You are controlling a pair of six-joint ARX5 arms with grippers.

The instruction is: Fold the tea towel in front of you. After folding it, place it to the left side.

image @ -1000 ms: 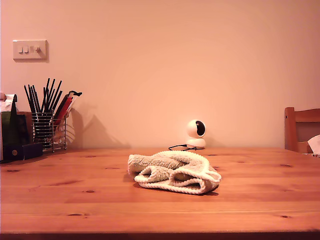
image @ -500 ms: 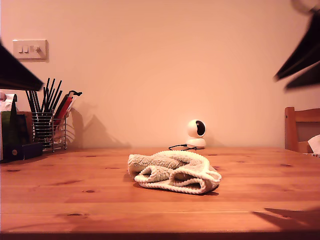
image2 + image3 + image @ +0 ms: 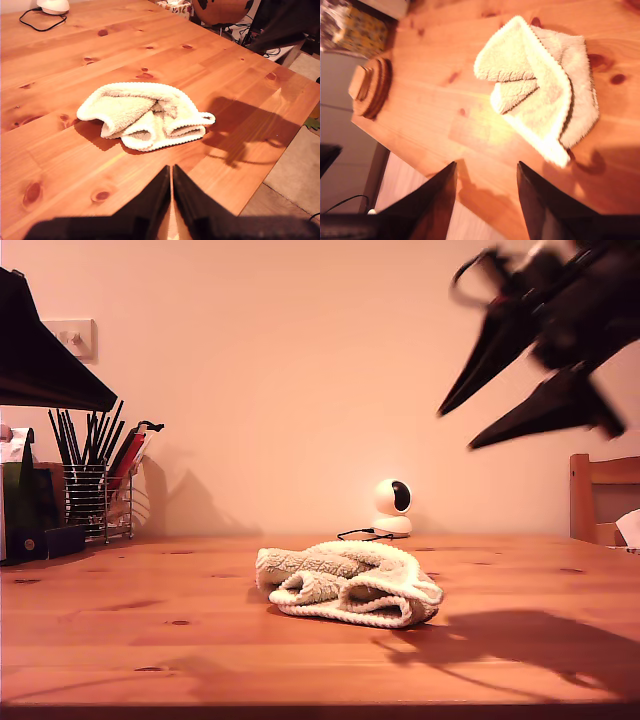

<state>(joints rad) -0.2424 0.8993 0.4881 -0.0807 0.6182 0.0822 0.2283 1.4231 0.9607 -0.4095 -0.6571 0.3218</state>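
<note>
Tea towel lies crumpled on the wooden table, in front of the small white camera. My first gripper hangs above the towel, fingers pressed together. My second gripper also hangs clear above it, fingers spread, empty.

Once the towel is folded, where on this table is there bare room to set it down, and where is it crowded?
Bare wood runs from the crumpled tea towel toward the exterior view's left as far as the wire utensil holder, and along the near table edge. The exterior view's right, toward the chair, is also bare. It is crowded by the holder and the dark items beside it.
</note>
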